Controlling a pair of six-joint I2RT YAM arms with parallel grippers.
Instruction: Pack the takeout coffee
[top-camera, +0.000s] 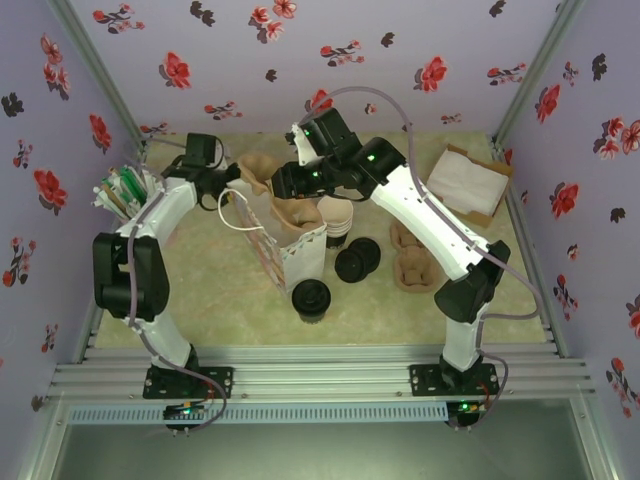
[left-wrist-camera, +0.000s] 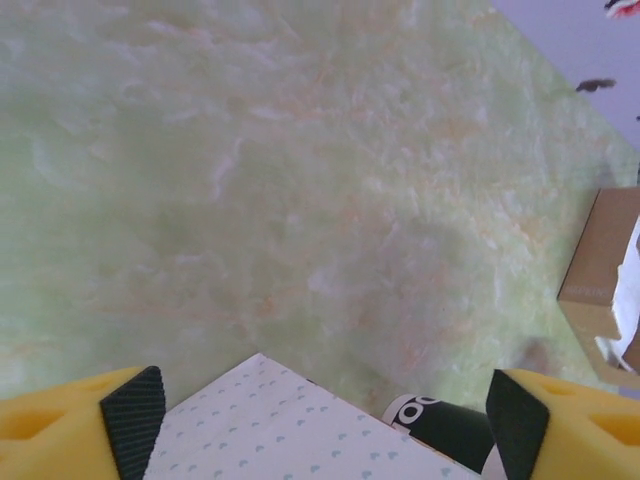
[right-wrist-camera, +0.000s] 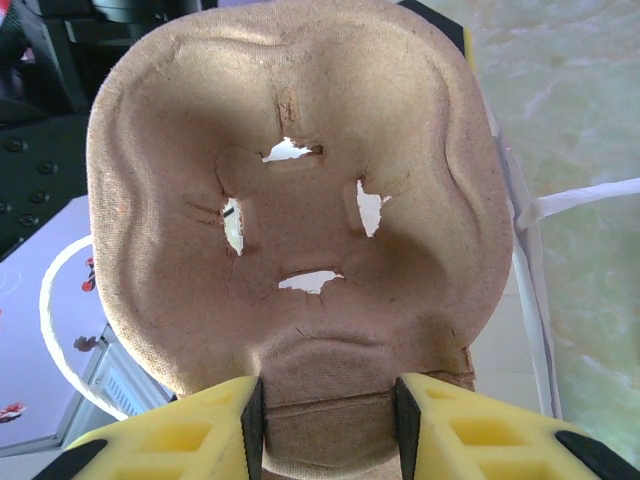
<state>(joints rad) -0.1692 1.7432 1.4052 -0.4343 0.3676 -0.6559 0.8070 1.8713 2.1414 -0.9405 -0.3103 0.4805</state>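
Observation:
The takeout coffee (top-camera: 311, 298) shows as a black disc on the table, just in front of the white patterned paper bag (top-camera: 297, 255). My right gripper (right-wrist-camera: 330, 420) is shut on the lower edge of a brown pulp cup carrier (right-wrist-camera: 290, 210), which it holds at the bag's open top (top-camera: 300, 212). My left gripper (top-camera: 230, 186) hangs open just left of the bag. In the left wrist view its jaws (left-wrist-camera: 325, 430) stand wide above the bag's heart-printed wall (left-wrist-camera: 270, 430). A dark cup side (left-wrist-camera: 455, 432) peeks out beside that wall; which cup it is I cannot tell.
Loose black lids (top-camera: 357, 262) and a stack of cream-rimmed cups (top-camera: 336, 215) sit right of the bag. More pulp carriers (top-camera: 415, 262) lie under the right arm. A napkin box (top-camera: 468, 185) stands at the back right, and a holder of sticks (top-camera: 124, 190) at the far left.

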